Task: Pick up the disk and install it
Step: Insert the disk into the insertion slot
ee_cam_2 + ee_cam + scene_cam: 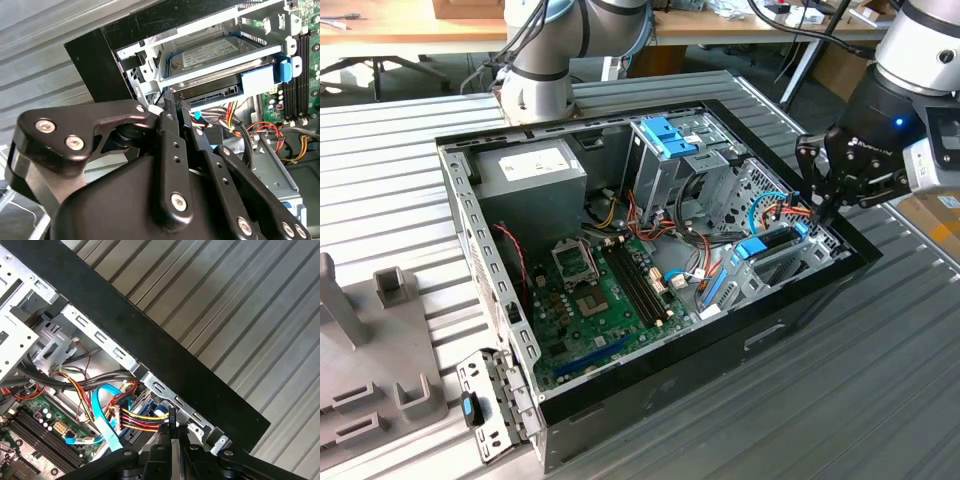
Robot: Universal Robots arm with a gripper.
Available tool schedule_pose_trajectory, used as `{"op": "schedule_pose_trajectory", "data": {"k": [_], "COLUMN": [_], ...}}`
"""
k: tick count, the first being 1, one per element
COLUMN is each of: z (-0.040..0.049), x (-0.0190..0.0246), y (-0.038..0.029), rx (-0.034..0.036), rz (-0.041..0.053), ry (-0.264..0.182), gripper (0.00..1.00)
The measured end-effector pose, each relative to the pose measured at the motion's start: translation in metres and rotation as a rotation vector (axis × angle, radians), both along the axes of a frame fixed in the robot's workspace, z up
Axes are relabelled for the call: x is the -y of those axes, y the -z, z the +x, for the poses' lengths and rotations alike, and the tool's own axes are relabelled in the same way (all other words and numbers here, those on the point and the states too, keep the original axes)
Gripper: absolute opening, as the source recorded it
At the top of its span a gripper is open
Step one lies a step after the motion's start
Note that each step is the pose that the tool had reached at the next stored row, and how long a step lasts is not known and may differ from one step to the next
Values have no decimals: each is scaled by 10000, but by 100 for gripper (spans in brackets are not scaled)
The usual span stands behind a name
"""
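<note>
Black hand (175,105), fingers pressed together, hangs just beside the mounted disk (220,55).

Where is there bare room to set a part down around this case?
Free: the ribbed table between the case and the exterior view's lower right edge, and past the case at that view's upper left. Crowded: cables around the disk, where the gripper sits.

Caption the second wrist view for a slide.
Shut claw near the disk, which sits in a metal bay of the computer case.
</note>
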State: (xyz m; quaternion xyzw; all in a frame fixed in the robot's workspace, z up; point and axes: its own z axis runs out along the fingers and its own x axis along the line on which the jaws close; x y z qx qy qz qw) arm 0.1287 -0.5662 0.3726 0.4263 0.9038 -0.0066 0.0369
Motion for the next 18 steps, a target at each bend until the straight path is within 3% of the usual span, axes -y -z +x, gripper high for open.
{"op": "schedule_pose_trajectory", "data": {"k": [2, 7, 8, 9, 10, 18], "z": [-9, -33, -38, -51, -53, -54], "x": [0, 0, 0, 0, -1, 0], "y": [5, 11, 12, 12, 11, 22], "rx": [0, -1, -4, -22, -27, -25], "rz": [1, 11, 63, 340, 416, 509], "ry": [679, 1418, 1428, 1436, 1449, 1886], "gripper": [16, 16, 16, 16, 16, 16]}}
